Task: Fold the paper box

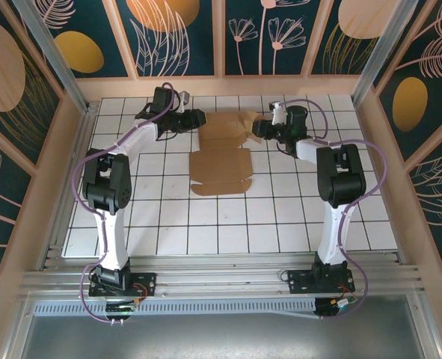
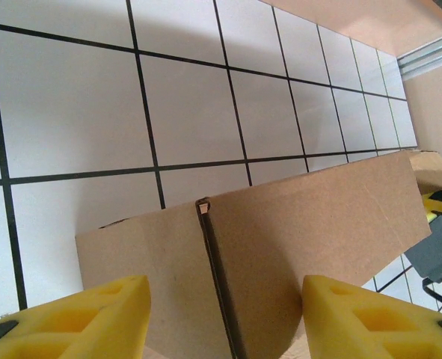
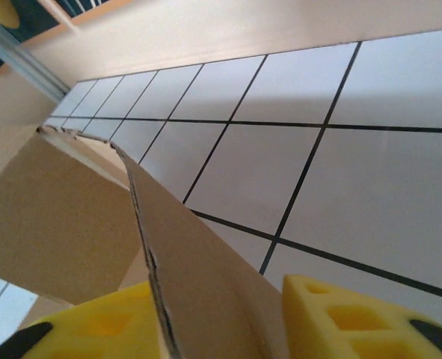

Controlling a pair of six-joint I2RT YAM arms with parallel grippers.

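We found the plain brown die-cut cardboard paper box (image 1: pixel 221 170) on the white, black-gridded desk (image 1: pixel 168 224). Its far portion lay between the two end effectors, and its broad flat panel lay on the side of them toward the arm bases. The left end effector (image 1: pixel 197 120) met the sheet's left edge and the right end effector (image 1: pixel 260 129) met its right edge, each pointing inward at the other.

In the left wrist view the yellow fingers (image 2: pixel 86 318) were apart, and a raised cardboard wall with a creased corner stood in the gap without being pinched. In the right wrist view the fingers were likewise apart. A lifted flap's cut edge ran up through the gap and curved away toward the far side.

We judged the mirrored placing to be deliberate: with one end effector on each side, the side flaps could be raised together and each push would brace the sheet against the other. The flat panel looked set to serve as the lid. The folding seemed to be at an early stage. We thought the sheet might slide on the smooth desk, or a flap might buckle away from its crease.
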